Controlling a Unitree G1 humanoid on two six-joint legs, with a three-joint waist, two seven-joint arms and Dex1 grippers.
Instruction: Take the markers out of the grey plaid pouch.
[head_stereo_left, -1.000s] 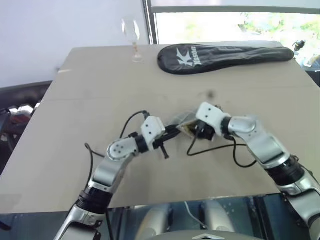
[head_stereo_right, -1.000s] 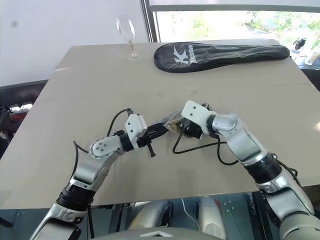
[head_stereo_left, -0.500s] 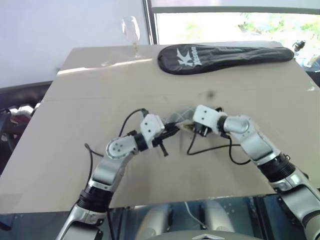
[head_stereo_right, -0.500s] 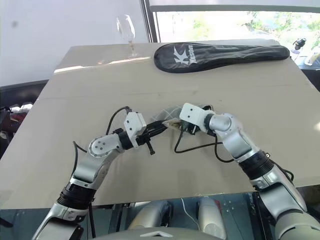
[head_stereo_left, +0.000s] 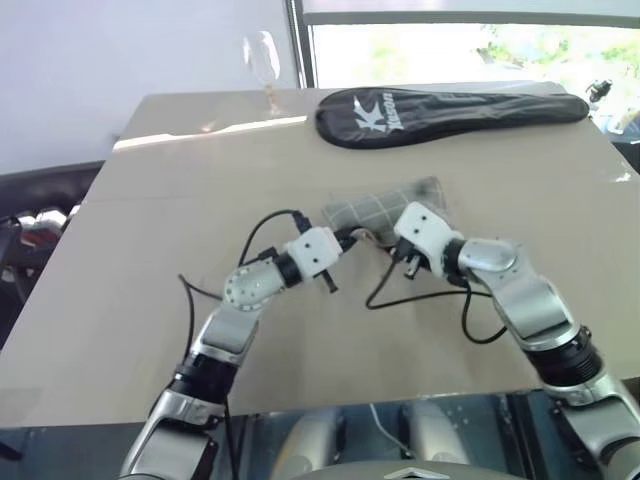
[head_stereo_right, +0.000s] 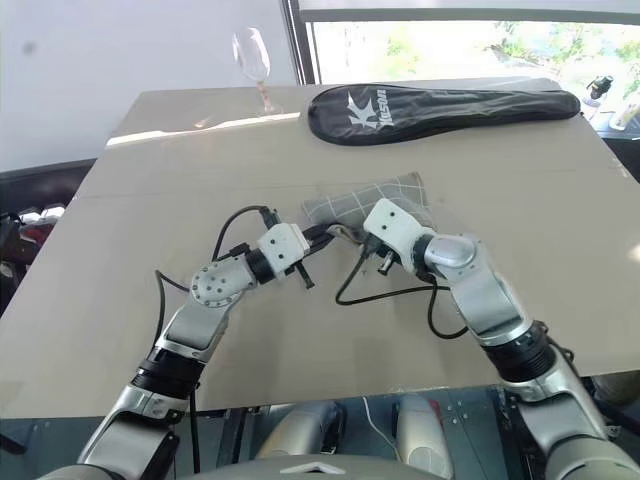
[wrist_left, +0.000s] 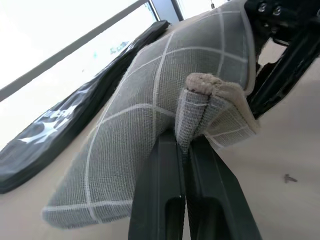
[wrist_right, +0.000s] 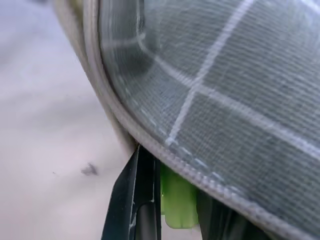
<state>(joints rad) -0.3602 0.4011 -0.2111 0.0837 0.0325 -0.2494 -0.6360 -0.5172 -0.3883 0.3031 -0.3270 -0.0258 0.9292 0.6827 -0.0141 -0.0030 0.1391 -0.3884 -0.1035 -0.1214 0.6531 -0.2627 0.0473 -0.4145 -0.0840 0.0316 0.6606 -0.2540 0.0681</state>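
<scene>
Above the table (head_stereo_left: 150, 250), left jaws pinch the pouch (wrist_left: 150, 125), right jaws grip a green marker (wrist_right: 178, 202).

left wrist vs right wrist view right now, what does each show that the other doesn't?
Left wrist view: the left gripper shut on a folded corner of the grey plaid pouch, the long black racket cover behind it, and part of the other gripper at the pouch's far side.

Right wrist view: a lime green marker between the right gripper's fingers, just under the pouch's stitched edge.

Both: the pouch's plaid fabric and the tan table.
</scene>
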